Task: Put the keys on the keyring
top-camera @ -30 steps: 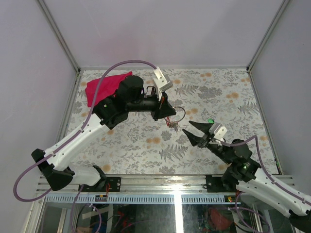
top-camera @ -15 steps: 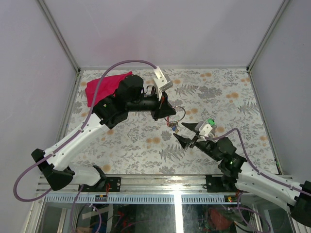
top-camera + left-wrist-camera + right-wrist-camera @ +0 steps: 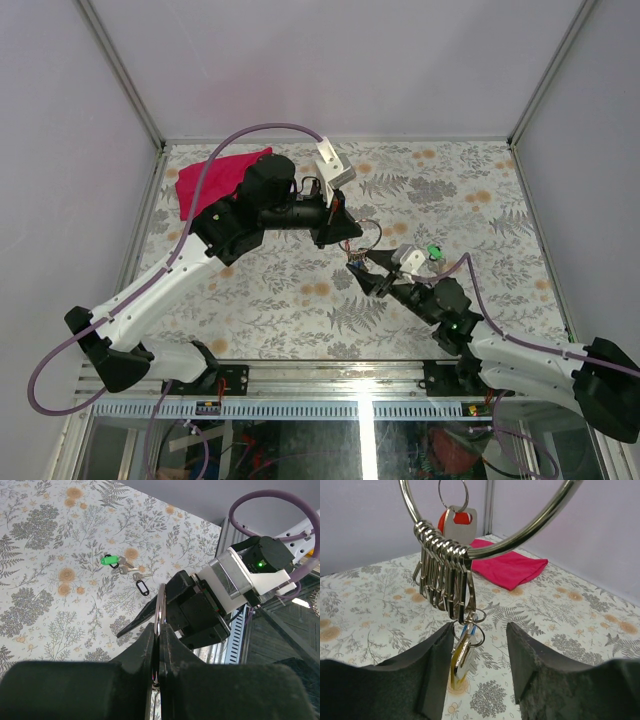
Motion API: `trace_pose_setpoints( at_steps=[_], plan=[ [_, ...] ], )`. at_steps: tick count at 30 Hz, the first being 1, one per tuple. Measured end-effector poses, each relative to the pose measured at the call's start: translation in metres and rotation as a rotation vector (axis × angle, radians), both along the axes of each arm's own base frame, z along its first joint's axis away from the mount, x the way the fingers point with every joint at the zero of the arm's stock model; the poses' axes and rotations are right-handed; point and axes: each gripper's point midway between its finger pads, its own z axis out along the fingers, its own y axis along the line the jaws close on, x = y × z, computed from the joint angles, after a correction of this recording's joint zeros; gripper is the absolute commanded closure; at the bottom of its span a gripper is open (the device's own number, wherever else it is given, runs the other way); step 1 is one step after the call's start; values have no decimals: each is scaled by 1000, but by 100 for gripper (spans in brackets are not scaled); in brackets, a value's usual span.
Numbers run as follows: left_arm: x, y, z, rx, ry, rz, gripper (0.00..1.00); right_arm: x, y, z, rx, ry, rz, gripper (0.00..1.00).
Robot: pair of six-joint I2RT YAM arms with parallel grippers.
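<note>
Clamping the thin silver metal keyring [image 3: 495, 549], left fingers [image 3: 142, 650] offer it; right fingers [image 3: 437, 670] gape beneath, likely gripping its small dangling yellow-tagged keys [image 3: 461, 657] next.

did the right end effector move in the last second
Yes. In the top view the right end effector slid leftward, away from the green key tag, toward the keyring.
</note>
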Motion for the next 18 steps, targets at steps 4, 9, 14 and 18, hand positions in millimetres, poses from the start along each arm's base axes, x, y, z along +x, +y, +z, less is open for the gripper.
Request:
trace_pose_setpoints(
  at_steps=[4, 9, 14, 18],
  plan=[
    [0, 0, 0, 0, 0, 0, 100, 2, 2, 5, 29, -5, 0, 73],
    [0, 0, 0, 0, 0, 1, 100, 4, -3, 11, 58, -13, -28, 83],
    [0, 1, 1, -2, -2, 1, 100, 3, -22, 20, 44, -32, -86, 87],
    [-1, 2, -5, 7, 6, 1, 100, 4, -38, 25, -20, -45, -148, 88]
  ],
)
